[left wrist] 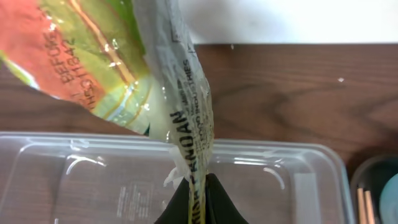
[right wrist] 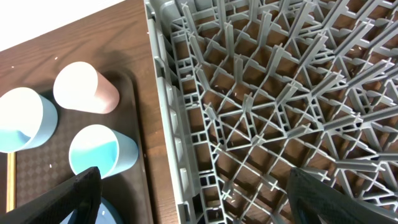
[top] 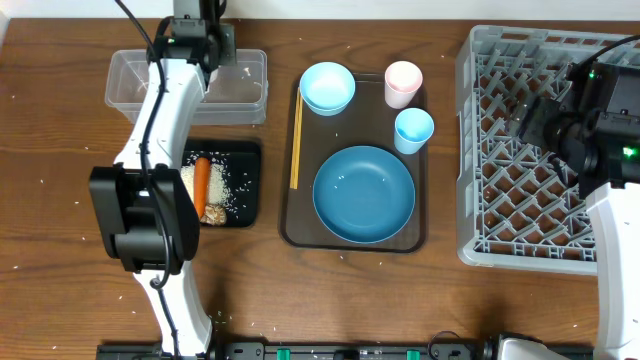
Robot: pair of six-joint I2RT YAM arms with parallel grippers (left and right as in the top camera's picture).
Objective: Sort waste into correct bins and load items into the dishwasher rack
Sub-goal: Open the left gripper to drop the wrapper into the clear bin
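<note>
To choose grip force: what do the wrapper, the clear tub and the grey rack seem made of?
Wrapper: glossy plastic film; it crinkles and glints. Clear tub: likely rigid plastic; see-through walls. Grey rack: seemingly matte moulded plastic; lattice ribs.

Below my left gripper [left wrist: 198, 190] I see the clear tub [left wrist: 93, 186] open, only the wrapper [left wrist: 180, 93] hanging between. The dishwasher rack [right wrist: 280, 93] under my right gripper [right wrist: 208, 202] is unobstructed.

two cups [top: 403, 83] [top: 413, 130], two dishes [top: 327, 88] [top: 363, 193], two bins [top: 125, 85] [top: 250, 152]
</note>
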